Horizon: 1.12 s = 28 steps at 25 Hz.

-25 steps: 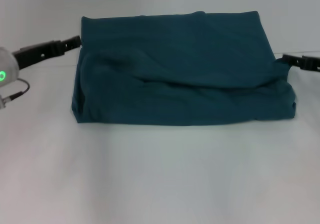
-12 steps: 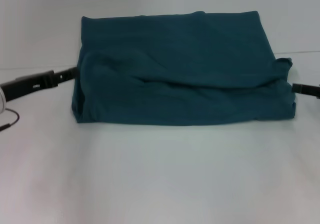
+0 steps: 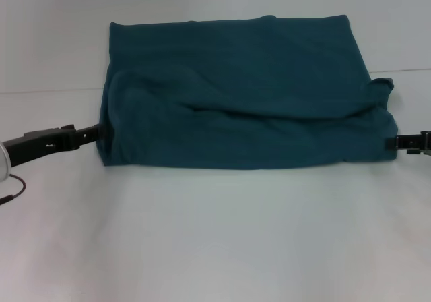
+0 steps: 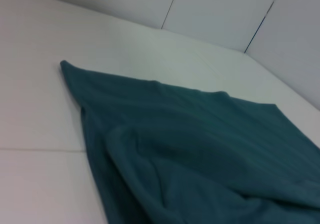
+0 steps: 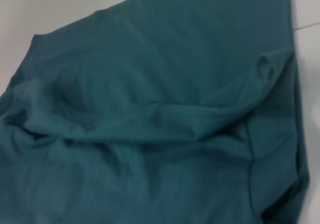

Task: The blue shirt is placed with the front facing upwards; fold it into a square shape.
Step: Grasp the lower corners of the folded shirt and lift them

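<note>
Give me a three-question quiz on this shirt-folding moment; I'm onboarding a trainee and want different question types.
1. True or false: the "FREE!" lettering shows on top of the blue shirt.
2. Multiple choice: where is the left gripper? A) above the shirt's middle B) at the shirt's near left corner C) off the table's far side
3. Fill in: the right gripper sits at the shirt's near ____ corner.

Key:
1. False; only plain teal fabric shows.
2. B
3. right
</note>
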Each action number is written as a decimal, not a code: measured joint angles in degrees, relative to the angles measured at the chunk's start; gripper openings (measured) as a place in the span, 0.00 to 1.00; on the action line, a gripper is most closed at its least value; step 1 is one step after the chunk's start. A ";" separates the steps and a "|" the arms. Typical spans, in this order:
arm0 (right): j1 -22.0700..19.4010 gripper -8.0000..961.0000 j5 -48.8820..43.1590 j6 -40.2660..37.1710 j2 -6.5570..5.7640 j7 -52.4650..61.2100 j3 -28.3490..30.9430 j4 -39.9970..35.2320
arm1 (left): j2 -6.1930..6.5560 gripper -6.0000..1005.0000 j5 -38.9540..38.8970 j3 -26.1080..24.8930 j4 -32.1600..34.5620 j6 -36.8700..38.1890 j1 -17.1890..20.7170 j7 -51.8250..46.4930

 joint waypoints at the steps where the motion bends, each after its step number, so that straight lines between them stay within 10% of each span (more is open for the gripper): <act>1: 0.08 0.71 -0.01 0.01 0.14 0.11 -0.11 0.00 | -0.02 0.83 0.18 -0.08 -0.08 0.01 0.04 0.01; 28: 2.05 0.70 -0.11 12.51 4.05 -0.98 -3.27 2.11 | 0.03 0.83 0.32 0.18 -0.11 -0.15 -1.01 0.06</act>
